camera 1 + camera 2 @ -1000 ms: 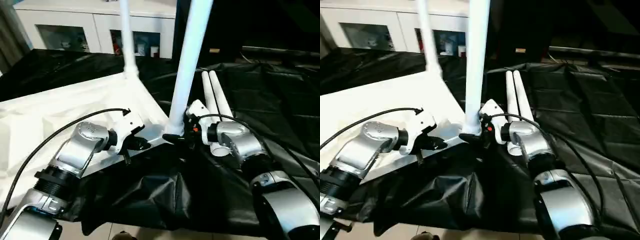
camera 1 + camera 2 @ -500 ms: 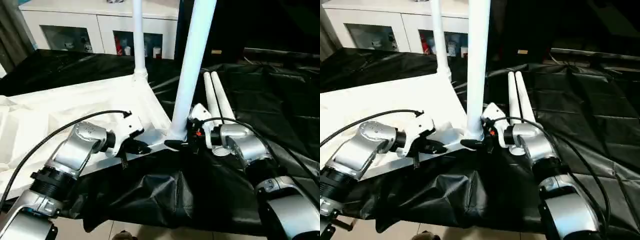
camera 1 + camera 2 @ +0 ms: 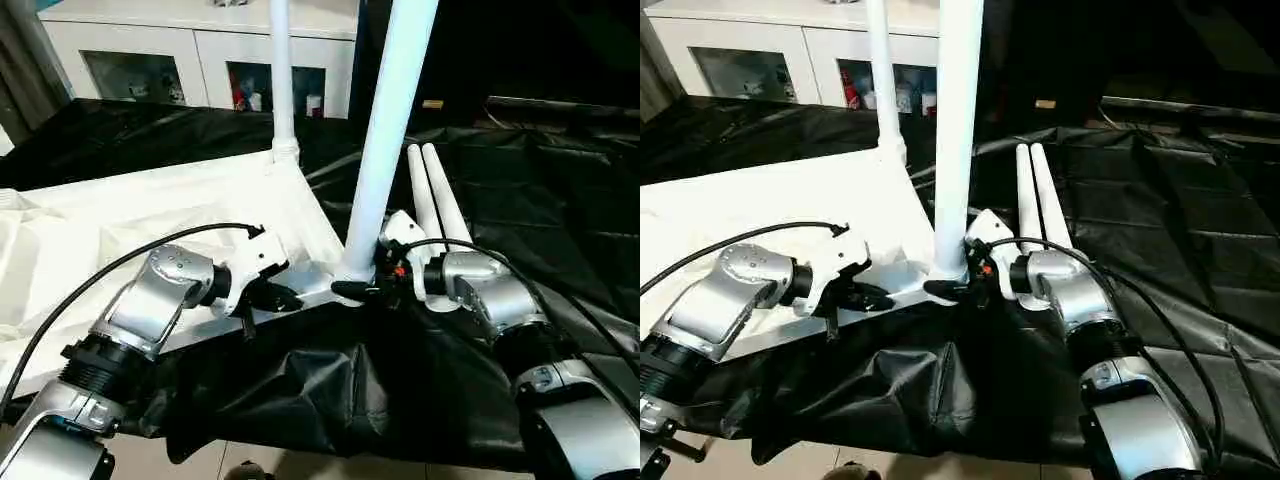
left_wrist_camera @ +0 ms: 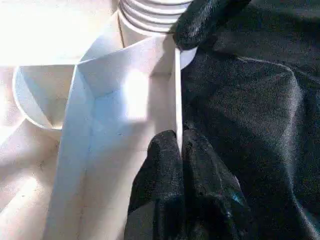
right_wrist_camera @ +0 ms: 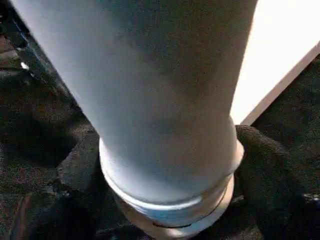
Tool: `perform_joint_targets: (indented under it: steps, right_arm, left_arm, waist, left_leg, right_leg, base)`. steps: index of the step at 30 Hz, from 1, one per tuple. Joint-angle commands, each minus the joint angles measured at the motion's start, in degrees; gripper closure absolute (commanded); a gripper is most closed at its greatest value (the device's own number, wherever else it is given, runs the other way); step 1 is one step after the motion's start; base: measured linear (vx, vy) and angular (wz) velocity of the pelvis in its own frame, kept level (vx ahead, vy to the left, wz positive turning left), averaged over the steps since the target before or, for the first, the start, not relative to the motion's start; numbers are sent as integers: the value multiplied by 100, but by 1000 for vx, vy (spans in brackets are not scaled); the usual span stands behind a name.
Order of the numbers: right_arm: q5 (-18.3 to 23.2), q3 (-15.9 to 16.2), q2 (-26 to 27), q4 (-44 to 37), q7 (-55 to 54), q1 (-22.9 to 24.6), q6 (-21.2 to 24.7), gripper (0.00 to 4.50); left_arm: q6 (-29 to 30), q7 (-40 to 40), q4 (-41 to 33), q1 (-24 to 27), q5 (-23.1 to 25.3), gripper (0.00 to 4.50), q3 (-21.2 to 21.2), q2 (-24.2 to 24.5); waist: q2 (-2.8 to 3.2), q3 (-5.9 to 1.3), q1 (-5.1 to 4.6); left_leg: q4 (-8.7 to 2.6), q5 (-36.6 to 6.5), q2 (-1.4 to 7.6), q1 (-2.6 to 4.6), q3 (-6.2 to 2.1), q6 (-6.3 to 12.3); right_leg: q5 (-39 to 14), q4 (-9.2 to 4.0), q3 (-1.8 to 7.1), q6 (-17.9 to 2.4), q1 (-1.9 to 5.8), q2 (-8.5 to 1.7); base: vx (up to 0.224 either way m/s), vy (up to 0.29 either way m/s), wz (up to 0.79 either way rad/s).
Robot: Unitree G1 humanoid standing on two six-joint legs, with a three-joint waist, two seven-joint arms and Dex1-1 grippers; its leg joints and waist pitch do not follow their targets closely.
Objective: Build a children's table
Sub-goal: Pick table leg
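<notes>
Left gripper pinched shut on the thin rim of the upside-down white plastic tabletop. Just beyond its fingertips, the near round tapering white leg stands upright in the corner socket. Right gripper spread wide around that leg's base, a finger either side. Two loose white legs lie behind the right gripper on black sheeting.

A lab or test room dressed as a home is showing here: a black sheet is covering the bench, a white cabinet with glass doors is standing beyond its far edge holding small items, and a pale floor is lying below its near edge.
</notes>
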Motion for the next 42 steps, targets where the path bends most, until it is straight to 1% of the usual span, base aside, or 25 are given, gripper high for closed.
perform_joint_targets:
  steps: [1,6,7,12,18,20,21,22,23,24,25,26,27,28,29,30,31,33,34,36,37,39,40,41,42]
  right_arm:
    - [7,108,20,-41,47,77,98,116]
    - [47,99,40,-99,40,118,171,159]
    - [58,101,52,-111,33,140,186,159]
    - [110,84,99,-106,-24,192,240,172]
    - [-5,4,444,249,-898,358,187,173]
    - [-118,101,611,358,-1177,489,155,173]
    - [-142,127,638,371,-1212,514,146,173]
    - [-215,169,783,508,-1469,553,98,173]
    - [-290,186,954,717,-1837,558,41,173]
    - [-334,188,1068,860,-2094,551,7,173]
    - [-357,75,1362,1331,-2812,423,-77,173]
    - [-356,70,1373,1349,-2838,417,-80,173]
    - [-343,29,1446,1467,-3001,377,-96,173]
    - [-311,-57,1571,1638,-3273,301,-139,173]
    - [-273,-127,1653,1715,-3423,237,-172,174]
    - [-273,-127,1653,1715,-3423,237,-172,174]
    - [-211,-217,1750,1746,-3537,141,-243,174]
    - [-187,-234,1761,1707,-3502,113,-277,174]
    - [-146,-262,1746,1657,-3443,87,-368,174]
    - [-116,-313,1711,1685,-3450,50,-478,174]
    - [-63,-389,1631,1663,-3438,11,-599,174]
    - [4,-453,1571,1661,-3441,-31,-714,174]
    - [43,-490,1543,1620,-3428,-39,-760,174]
    - [56,-515,1532,1619,-3427,-47,-797,174]
    - [89,-559,1509,1585,-3414,-48,-819,174]
  left_arm:
    - [-281,-125,-217,-137,-140,450,-6,-62]
    - [-282,-119,-214,-106,-114,450,-14,-53]
    - [-281,-117,-212,-100,-108,450,-17,-52]
    - [-253,-89,-195,-91,-105,450,-12,-53]
    - [-148,656,140,-172,145,450,72,-314]
    - [-73,993,275,-221,246,450,99,-467]
    - [-52,1047,293,-228,262,450,102,-492]
    - [51,1311,365,-258,318,450,135,-621]
    - [194,1634,451,-296,394,450,170,-778]
    - [289,1843,505,-321,443,450,195,-879]
    - [520,2296,633,-406,477,450,271,-1217]
    - [528,2311,638,-409,476,450,274,-1231]
    - [576,2401,667,-431,466,450,295,-1323]
    - [615,2531,722,-484,451,450,303,-1476]
    - [571,2573,751,-522,454,450,280,-1554]
    - [571,2573,751,-522,454,450,280,-1554]
    - [435,2568,759,-551,459,450,240,-1613]
    - [349,2518,737,-540,459,450,223,-1595]
    - [251,2392,646,-472,446,450,201,-1536]
    - [125,2228,543,-388,426,450,164,-1456]
    - [-68,2019,408,-268,456,450,82,-1272]
    - [-399,1855,347,-174,505,450,10,-1109]
    - [-434,1837,319,-136,508,450,17,-1061]
    - [-430,1845,306,-117,504,450,21,-1046]
    - [-432,1888,305,-94,500,450,46,-1036]
  waist:
    - [71,-440,-35]
    - [71,-436,-42]
    - [55,-436,-43]
    - [62,-436,-39]
    - [56,-431,-63]
    - [47,-395,-73]
    - [47,-395,-73]
    - [55,-331,-85]
    - [55,-331,-85]
    - [59,-278,-115]
    - [74,-232,-136]
    - [61,-216,-177]
    - [53,-232,-190]
    - [7,-241,-230]
    - [46,-265,-261]
    - [46,-265,-261]
    - [23,-274,-301]
    - [42,-274,-315]
    - [13,-269,-326]
    - [14,-281,-317]
    - [-5,-293,-308]
    - [1,-322,-289]
    - [-12,-329,-275]
    - [-12,-329,-275]
    - [-46,-321,-254]
  left_leg:
    - [-335,-771,193,112,-42,173]
    - [-335,-821,195,117,-42,159]
    - [-335,-804,194,114,-39,162]
    - [-333,-779,194,113,-39,172]
    - [-349,-841,190,119,-44,77]
    - [-386,-1111,197,133,-49,-7]
    - [-386,-1111,197,133,-49,-7]
    - [-439,-1642,199,185,-60,-124]
    - [-439,-1642,199,185,-60,-124]
    - [-471,-2066,196,232,-70,-208]
    - [-486,-2546,199,306,-107,-296]
    - [-483,-2810,170,357,-137,-381]
    - [-476,-2888,163,380,-156,-388]
    - [-495,-2940,156,375,-192,-361]
    - [-530,-2850,171,315,-217,-333]
    - [-530,-2850,171,315,-217,-333]
    - [-580,-2794,188,274,-220,-295]
    - [-574,-2844,184,304,-205,-268]
    - [-568,-2864,180,307,-192,-237]
    - [-564,-2757,181,292,-183,-199]
    - [-569,-2598,192,272,-176,-172]
    - [-565,-2307,206,236,-159,-131]
    - [-537,-2098,211,267,-96,-68]
    - [-537,-2098,211,267,-96,-68]
    - [-516,-2027,203,281,-59,-36]
  right_leg:
    - [202,-322,262,-1424,346,-370]
    - [103,-331,263,-1415,344,-374]
    - [109,-330,263,-1415,345,-372]
    - [133,-325,263,-1421,340,-370]
    - [-71,-348,271,-1355,335,-385]
    - [-464,-397,276,-1283,320,-397]
    - [-464,-397,276,-1283,320,-397]
    - [-1349,-500,290,-1114,288,-420]
    - [-1349,-500,290,-1114,288,-420]
    - [-2020,-576,294,-995,256,-432]
    - [-2756,-654,286,-832,206,-455]
    - [-3325,-728,260,-659,180,-470]
    - [-3514,-748,249,-573,178,-481]
    - [-3617,-784,222,-445,197,-481]
    - [-3393,-751,232,-445,237,-477]
    - [-3393,-751,232,-445,237,-477]
    - [-2965,-738,227,-525,260,-446]
    - [-2779,-740,252,-610,220,-446]
    - [-2778,-746,265,-637,209,-452]
    - [-2711,-735,290,-669,212,-471]
    - [-2538,-710,300,-714,220,-473]
    - [-2118,-662,319,-800,239,-481]
    - [-1738,-626,338,-929,205,-443]
    - [-1738,-626,338,-929,205,-443]
    - [-1723,-629,352,-978,186,-441]
  base:
    - [0,0,0]
    - [0,0,0]
    - [0,0,0]
    - [0,0,0]
    - [0,0,0]
    - [0,0,0]
    - [0,0,0]
    - [0,0,0]
    - [0,0,0]
    - [0,0,0]
    - [0,0,0]
    - [0,0,0]
    - [-58,7,-2]
    - [-56,22,-5]
    - [-56,22,-5]
    - [0,0,0]
    - [0,0,0]
    - [0,0,0]
    - [0,0,0]
    - [0,0,0]
    - [0,0,0]
    - [0,0,0]
    - [0,0,0]
    - [0,0,0]
    - [0,0,0]
